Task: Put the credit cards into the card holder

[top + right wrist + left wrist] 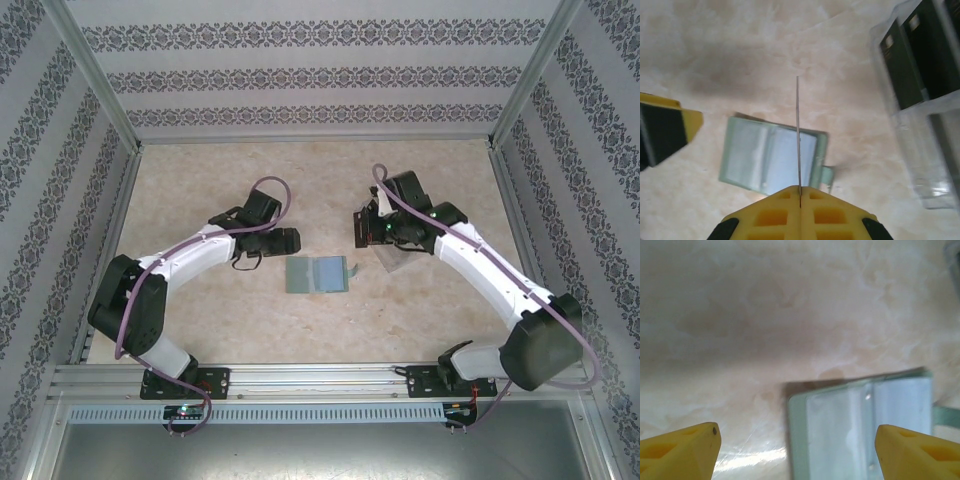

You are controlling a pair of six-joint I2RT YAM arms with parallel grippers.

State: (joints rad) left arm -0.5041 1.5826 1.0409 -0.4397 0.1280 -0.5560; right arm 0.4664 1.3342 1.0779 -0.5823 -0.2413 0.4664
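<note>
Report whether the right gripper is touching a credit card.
Touching. The right wrist view shows the right gripper pinching the edge-on credit card between its closed jaws.

1. My left arm [185, 258] rises from its base, folds at the elbow and reaches rightward toward the centre.
2. The left gripper [292, 240] points right, tilted downward, with its yellow fingers [687, 445] spread wide apart.
3. My right arm [495, 275] stretches from its base up and leftward toward the centre.
4. The right gripper [800, 192] has its jaws pressed together, pinching a thin card [797, 130] edge-on.
</note>
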